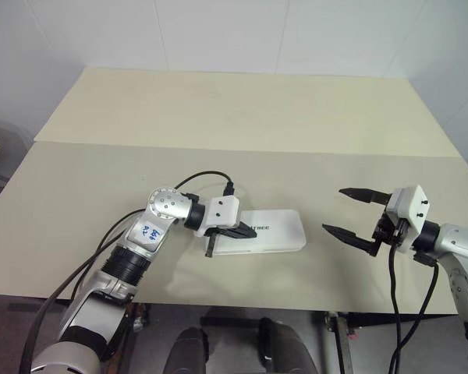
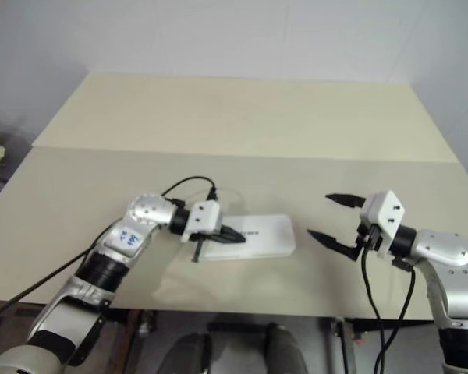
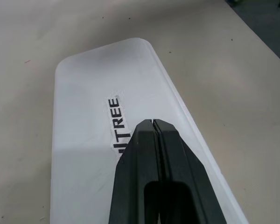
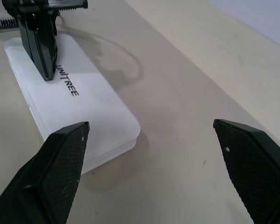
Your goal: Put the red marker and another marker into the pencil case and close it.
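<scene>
Clenched left hand [image 1: 246, 231] presses the closed pencil case [image 1: 277, 232], lying crosswise; right hand [image 1: 351, 214] gapes empty.

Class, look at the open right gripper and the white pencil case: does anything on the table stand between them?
Nothing visible does. Only bare table separates the right gripper from the closed pencil case; the shut left gripper sits over the case's left end.

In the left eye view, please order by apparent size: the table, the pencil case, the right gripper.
1. Table, by far the largest.
2. Pencil case.
3. Right gripper, similar to the case; its open jaws make ranking unsure.
</scene>
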`<act>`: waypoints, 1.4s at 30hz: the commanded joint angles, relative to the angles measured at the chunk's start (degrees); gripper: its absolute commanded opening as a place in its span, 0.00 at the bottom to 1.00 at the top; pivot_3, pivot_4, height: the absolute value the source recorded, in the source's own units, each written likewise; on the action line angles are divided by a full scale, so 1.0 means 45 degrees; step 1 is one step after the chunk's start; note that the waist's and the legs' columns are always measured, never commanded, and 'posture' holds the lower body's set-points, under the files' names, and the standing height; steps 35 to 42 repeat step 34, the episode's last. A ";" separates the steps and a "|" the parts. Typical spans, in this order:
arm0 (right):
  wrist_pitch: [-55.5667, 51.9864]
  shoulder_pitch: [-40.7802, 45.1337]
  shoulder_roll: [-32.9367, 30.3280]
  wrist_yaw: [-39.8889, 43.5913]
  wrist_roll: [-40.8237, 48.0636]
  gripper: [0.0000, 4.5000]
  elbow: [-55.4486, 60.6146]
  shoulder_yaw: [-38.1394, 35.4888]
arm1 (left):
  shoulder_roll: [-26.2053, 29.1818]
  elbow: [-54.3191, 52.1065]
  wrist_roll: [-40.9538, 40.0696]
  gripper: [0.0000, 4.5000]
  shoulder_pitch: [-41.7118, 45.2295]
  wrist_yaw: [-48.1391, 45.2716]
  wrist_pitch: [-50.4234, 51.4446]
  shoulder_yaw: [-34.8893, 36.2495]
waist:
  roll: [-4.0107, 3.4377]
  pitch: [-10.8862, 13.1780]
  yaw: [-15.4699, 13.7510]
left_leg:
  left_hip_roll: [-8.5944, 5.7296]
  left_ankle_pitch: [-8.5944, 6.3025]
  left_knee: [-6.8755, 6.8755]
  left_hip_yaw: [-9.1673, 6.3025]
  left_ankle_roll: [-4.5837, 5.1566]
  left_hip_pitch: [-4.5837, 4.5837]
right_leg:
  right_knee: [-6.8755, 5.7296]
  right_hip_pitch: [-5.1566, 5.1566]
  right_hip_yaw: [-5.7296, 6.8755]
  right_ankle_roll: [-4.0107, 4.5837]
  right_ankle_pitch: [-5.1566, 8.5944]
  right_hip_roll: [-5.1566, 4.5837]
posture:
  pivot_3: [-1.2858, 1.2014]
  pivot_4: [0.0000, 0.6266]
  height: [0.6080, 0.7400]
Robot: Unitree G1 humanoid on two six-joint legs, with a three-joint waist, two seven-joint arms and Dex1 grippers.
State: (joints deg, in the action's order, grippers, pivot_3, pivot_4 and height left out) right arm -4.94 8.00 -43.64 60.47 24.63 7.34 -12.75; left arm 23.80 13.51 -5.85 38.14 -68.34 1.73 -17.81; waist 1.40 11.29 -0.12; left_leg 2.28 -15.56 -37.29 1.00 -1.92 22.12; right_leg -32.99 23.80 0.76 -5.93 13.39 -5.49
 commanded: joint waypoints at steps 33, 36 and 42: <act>0.2279 -0.0241 -0.0007 0.0558 0.0056 1.00 -0.1676 -0.0813 | 0.2726 -0.3387 -0.4644 1.00 -0.4293 0.1145 0.1398 0.6255 | -0.0001 0.0000 0.0067 | 0.0005 -0.0003 0.0028 0.0011 -0.0006 -0.0019 | -0.0008 0.0000 -0.0009 -0.0012 -0.0007 0.0002 | 0.52 0.24 1.00; 0.2262 -0.0221 0.0007 0.0534 0.0046 1.00 -0.1699 -0.0784 | 0.2711 -0.3481 -0.4666 1.00 -0.4353 0.1240 0.1419 0.6254 | -0.0001 0.0000 0.0067 | 0.0006 -0.0003 0.0030 0.0016 -0.0006 -0.0025 | -0.0009 0.0000 -0.0011 -0.0011 -0.0006 0.0002 | 0.52 0.24 1.00; 0.2262 -0.0221 0.0007 0.0534 0.0046 1.00 -0.1699 -0.0784 | 0.2711 -0.3481 -0.4666 1.00 -0.4353 0.1240 0.1419 0.6254 | -0.0001 0.0000 0.0067 | 0.0006 -0.0003 0.0030 0.0016 -0.0006 -0.0025 | -0.0009 0.0000 -0.0011 -0.0011 -0.0006 0.0002 | 0.52 0.24 1.00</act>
